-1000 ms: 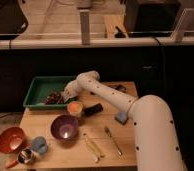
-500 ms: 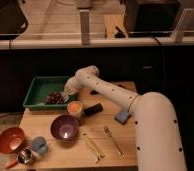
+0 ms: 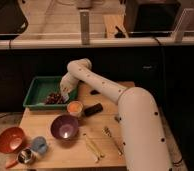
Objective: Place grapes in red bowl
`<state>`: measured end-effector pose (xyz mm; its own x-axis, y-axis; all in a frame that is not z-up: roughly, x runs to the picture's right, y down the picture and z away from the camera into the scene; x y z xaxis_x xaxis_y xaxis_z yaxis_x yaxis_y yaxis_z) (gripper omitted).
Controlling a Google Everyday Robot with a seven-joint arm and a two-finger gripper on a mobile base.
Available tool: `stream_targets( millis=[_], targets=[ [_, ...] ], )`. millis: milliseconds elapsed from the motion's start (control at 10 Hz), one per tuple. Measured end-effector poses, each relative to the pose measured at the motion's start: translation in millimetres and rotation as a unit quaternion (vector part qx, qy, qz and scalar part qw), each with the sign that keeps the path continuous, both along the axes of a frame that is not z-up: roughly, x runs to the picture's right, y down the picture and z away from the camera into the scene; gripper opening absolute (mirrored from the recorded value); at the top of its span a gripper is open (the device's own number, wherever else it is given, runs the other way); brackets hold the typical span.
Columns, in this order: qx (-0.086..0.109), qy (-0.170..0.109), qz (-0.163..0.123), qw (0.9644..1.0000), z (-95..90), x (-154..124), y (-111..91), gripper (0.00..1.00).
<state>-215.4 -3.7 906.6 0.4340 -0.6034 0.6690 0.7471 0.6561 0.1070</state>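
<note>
The grapes, a small dark purple-red cluster, lie in the right part of the green tray at the back left of the table. My gripper hangs at the end of the white arm just right of and above the grapes, over the tray's right edge. The red bowl, round and orange-red, stands at the front left corner of the table, far from the gripper.
A purple bowl stands mid-table, a small orange cup behind it, a black cylinder to its right. A blue cup and metal cup stand by the red bowl. A fork and yellow utensil lie in front.
The gripper has risen slightly, still over the tray's right edge beside the grapes.
</note>
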Motion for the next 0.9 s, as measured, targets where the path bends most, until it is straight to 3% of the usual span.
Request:
stream_targets(
  millis=[400, 900],
  targets=[
    [-0.007, 0.01, -0.052, 0.9986, -4.1, -33, -4, 0.8],
    [-0.027, 0.029, -0.094, 0.9948, 14.3, -82, 0, 0.8]
  ],
)
